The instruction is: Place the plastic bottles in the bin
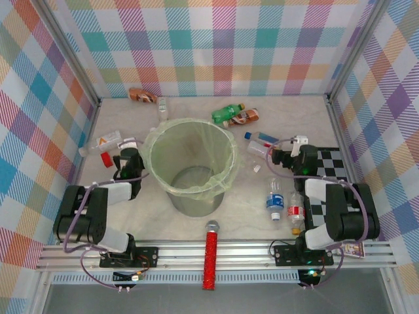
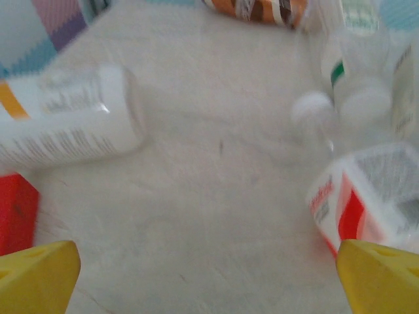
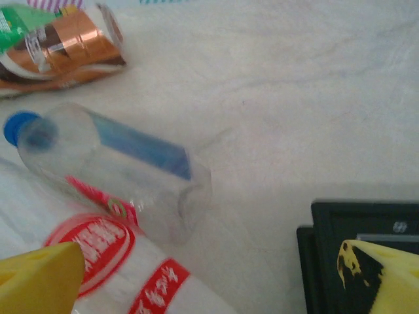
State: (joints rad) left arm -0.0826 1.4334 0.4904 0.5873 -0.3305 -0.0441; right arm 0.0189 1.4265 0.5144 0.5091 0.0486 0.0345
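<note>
Nearest the bases, a clear bottle (image 1: 274,201) and its red-banded neighbour (image 1: 296,210) lie beside the right arm. That looks a cramped reach. Further out, the left gripper (image 1: 126,159) hangs low beside the bin (image 1: 196,204), fingers spread wide with nothing between them. A white-labelled bottle (image 2: 65,124) lies ahead on its left, just past the red block (image 2: 16,212). The right gripper (image 3: 216,278), equally spread and empty, faces a blue-labelled bottle (image 3: 111,163) touching a red-and-white bottle (image 3: 124,275), with the checkerboard (image 3: 360,229) crowding its right. The bin sits central, mouth open, handy for either arm. Beyond lies bare marble, then the green bottle (image 1: 228,112) and a brown bottle (image 1: 141,95) near the back wall.
</note>
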